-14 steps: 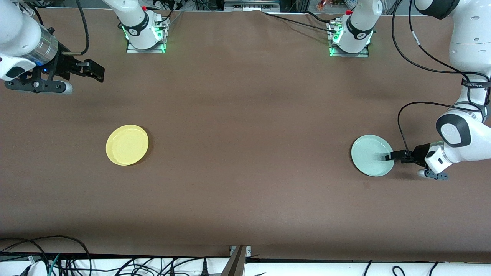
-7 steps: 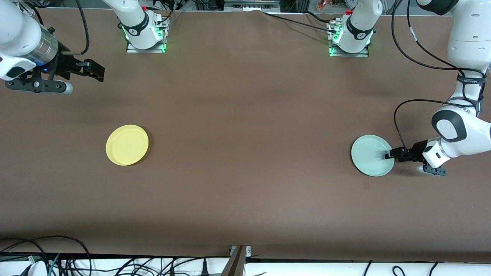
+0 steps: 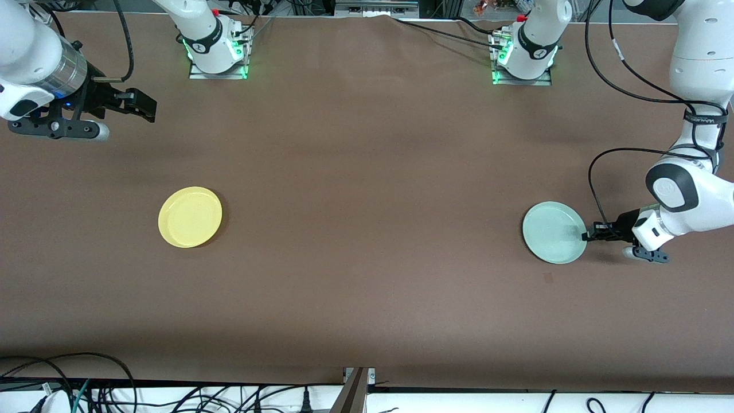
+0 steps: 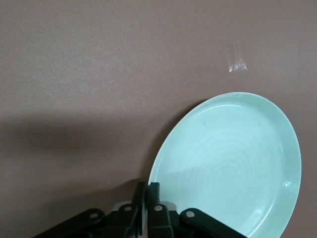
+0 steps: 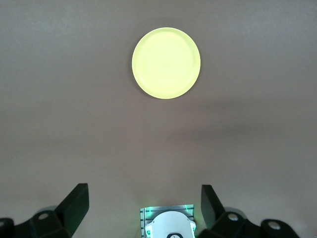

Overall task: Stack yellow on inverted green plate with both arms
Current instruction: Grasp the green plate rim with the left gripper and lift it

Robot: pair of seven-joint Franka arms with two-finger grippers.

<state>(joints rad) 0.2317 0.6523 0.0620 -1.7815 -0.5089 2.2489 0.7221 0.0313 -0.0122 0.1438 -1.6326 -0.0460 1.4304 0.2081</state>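
No readable writing is being shown on either plate; a black band on the left arm [image 3: 697, 86] is carrying small white lettering that cannot be made out.

The green plate [image 3: 554, 232] is lying on the brown table [image 3: 367, 229] toward the left arm's end, rim up, its ringed inner face being shown in the left wrist view [image 4: 233, 168]. The left gripper [image 3: 590, 234] is being held low at the plate's edge on the side toward the left arm's end; its jaws are drawn close together on the rim, with the fingers [image 4: 148, 198] seen clamped at the plate's edge. A small clear scrap [image 4: 237, 63] is lying on the table just beside the plate.

The yellow plate [image 3: 190, 216] is lying rim up toward the right arm's end, well apart from the green plate, with nothing between them. The right gripper [image 3: 137, 109] is being held in the air, waiting, over bare table farther from the front camera than the yellow plate, its jaws spread wide and holding nothing; the yellow plate [image 5: 166, 62] is framed between its fingers [image 5: 74, 201].

Compared with half a second ago, the green plate has been shifted slightly away from the left arm's end, and the left gripper's fingers are now reaching less far over it.
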